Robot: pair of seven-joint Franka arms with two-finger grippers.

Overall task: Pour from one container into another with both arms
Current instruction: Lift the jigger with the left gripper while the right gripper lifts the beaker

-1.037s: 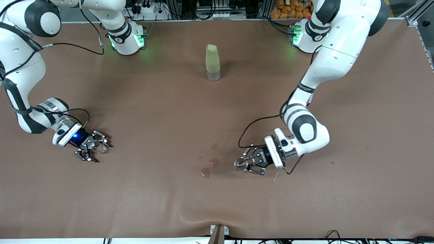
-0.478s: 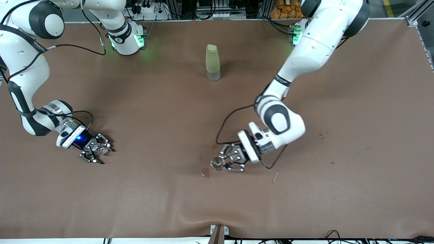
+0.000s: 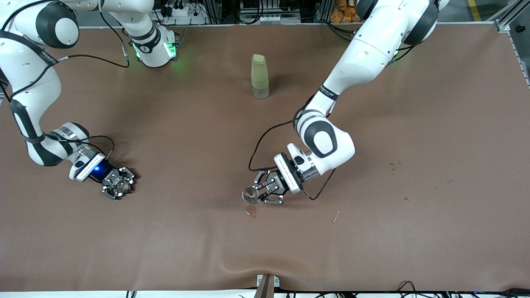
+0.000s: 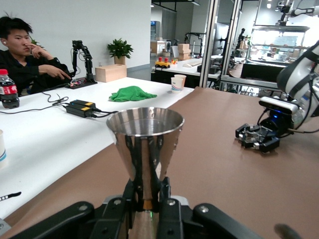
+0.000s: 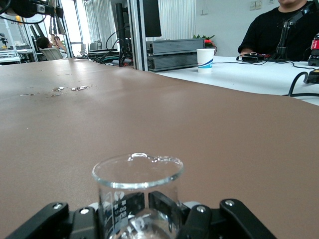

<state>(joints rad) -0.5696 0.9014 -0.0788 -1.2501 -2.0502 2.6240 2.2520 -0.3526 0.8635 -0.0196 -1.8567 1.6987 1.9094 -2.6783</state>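
The cone-shaped cup [image 4: 145,144] in the left hand [image 3: 260,193] is polished metal — mirror-bright; the beaker [image 5: 137,191] in the right hand [image 3: 117,187] is clear glass, printed markings; the desk [image 3: 198,132] wears matt brown cloth; both hands are black plastic.

The front view looks down from high across the brown table [image 3: 372,231], facing both robot bases. Each wrist view sits low and close at its own gripper, looking level over the table. The left wrist view also shows the right gripper [image 4: 256,138], as the front view does [image 3: 119,186].
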